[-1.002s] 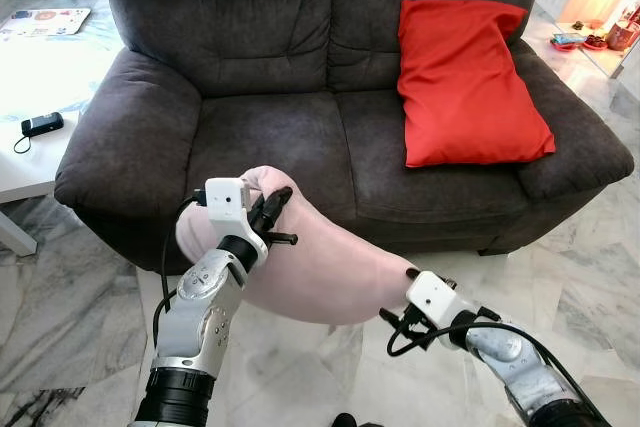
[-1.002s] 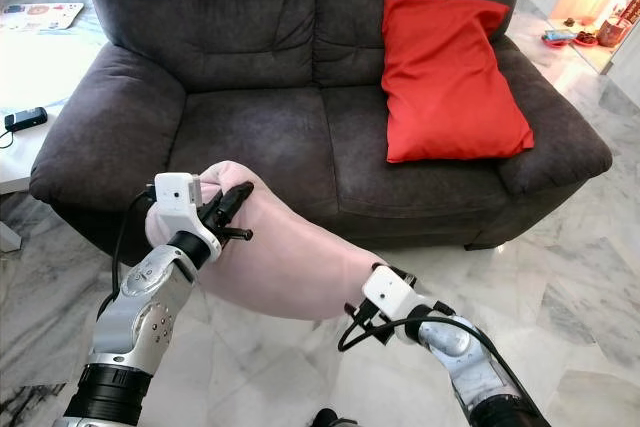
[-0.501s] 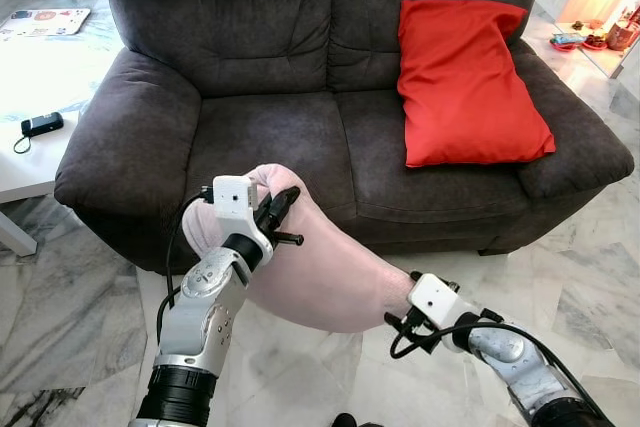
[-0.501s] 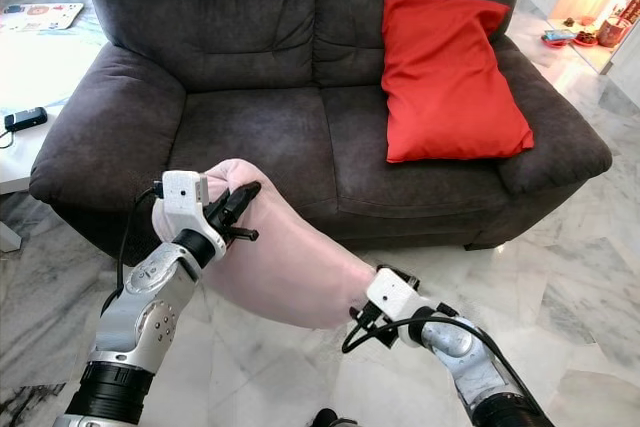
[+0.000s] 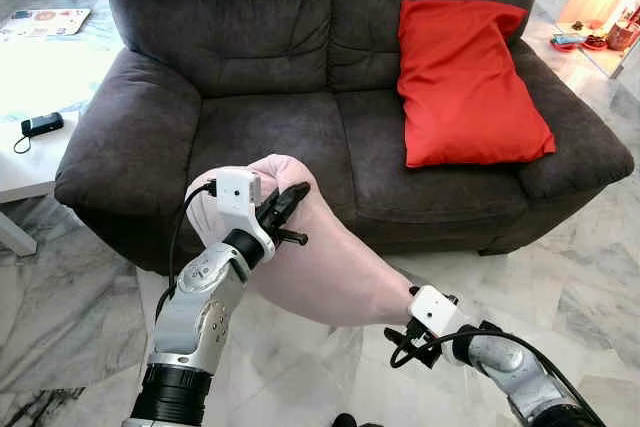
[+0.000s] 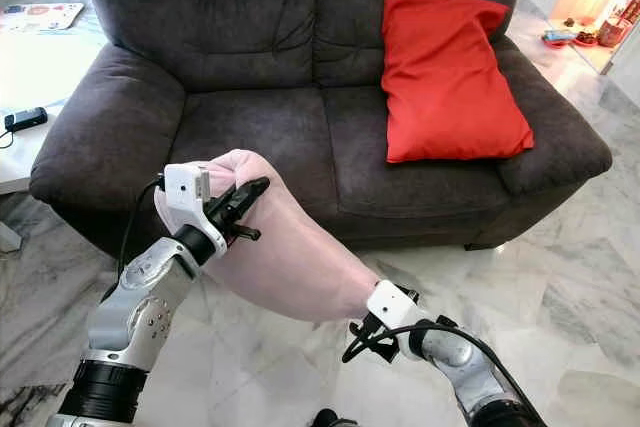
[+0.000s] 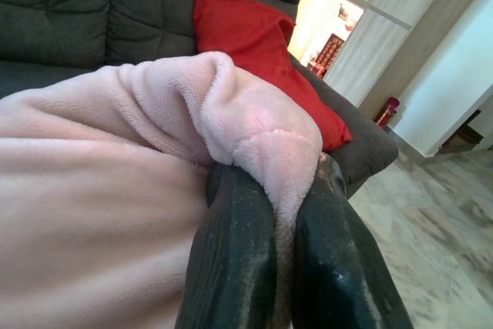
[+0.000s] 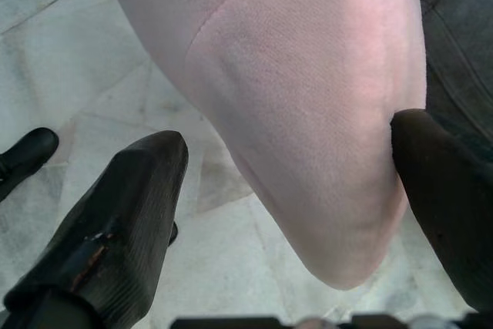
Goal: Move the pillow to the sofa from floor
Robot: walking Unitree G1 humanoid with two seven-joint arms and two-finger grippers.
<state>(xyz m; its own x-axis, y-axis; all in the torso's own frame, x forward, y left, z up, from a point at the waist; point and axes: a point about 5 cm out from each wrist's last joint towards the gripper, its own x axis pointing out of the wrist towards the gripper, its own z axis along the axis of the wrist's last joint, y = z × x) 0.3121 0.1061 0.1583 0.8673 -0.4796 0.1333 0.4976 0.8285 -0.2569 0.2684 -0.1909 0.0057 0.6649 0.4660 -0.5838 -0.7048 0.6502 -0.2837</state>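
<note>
Pinching 1 corner, the left claw holds the pillow off the floor before the sofa, right claw spread around its 5 o'clock end; placing remains.

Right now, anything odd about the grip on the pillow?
Yes. The left gripper pinches only a fold at the pink pillow's top corner, while the right gripper is open around the low end without clamping it. The pillow hangs tilted over the floor, not yet on the sofa.
</note>
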